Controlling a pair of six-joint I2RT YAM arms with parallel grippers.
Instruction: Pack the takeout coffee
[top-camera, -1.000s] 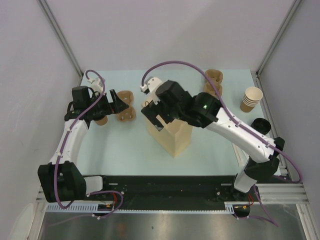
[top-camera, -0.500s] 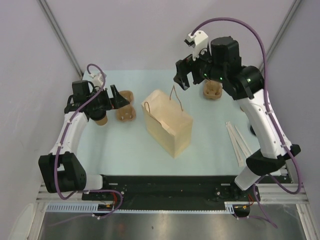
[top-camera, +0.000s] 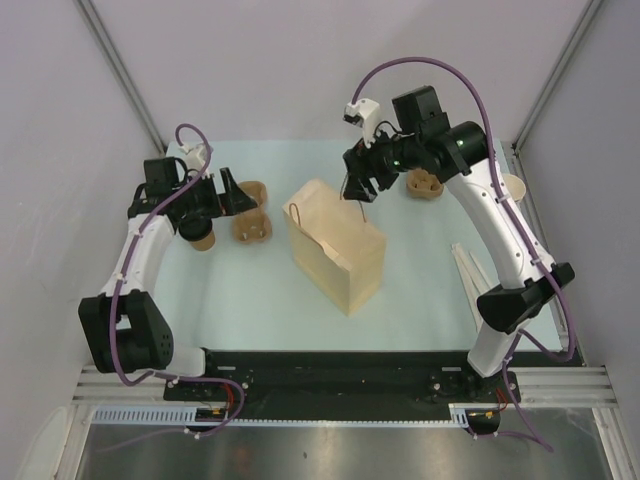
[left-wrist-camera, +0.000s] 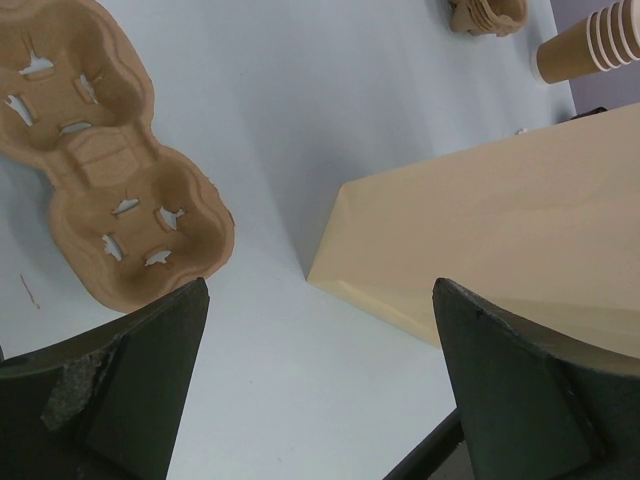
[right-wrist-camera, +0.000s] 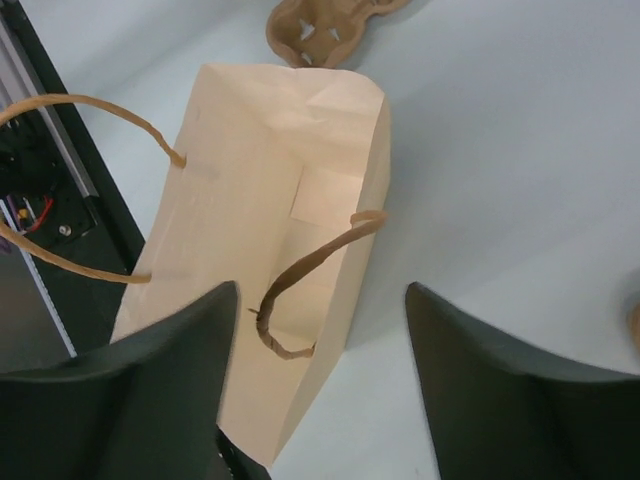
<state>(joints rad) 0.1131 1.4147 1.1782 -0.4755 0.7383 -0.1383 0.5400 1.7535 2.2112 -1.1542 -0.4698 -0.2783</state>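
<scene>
The paper bag (top-camera: 335, 250) stands upright in the middle of the table (top-camera: 250, 300), its mouth open and its 2 twisted handles up. The right gripper (top-camera: 355, 187) hangs over the far end of the bag. In the right wrist view its jaws are wide apart with nothing clamped; the far handle (right-wrist-camera: 305, 270) shows between them, and I cannot tell whether it touches either finger.

The left gripper (top-camera: 232, 195) is on the left side of the table, pointing right, fully spread and holding nothing. Below it lies a pulp cup carrier (left-wrist-camera: 110, 190) with 2 wells, just left of the bag.

The takeout coffee cup (top-camera: 203, 238) sits on the table at the left, partly hidden under the left arm, just left of the carrier and well apart from the bag.

A stack of cups (left-wrist-camera: 590, 40) stands at the far right edge, a stack of carriers (top-camera: 425, 183) lies behind the right arm, and white wrapped straws (top-camera: 470, 272) lie right of the bag
</scene>
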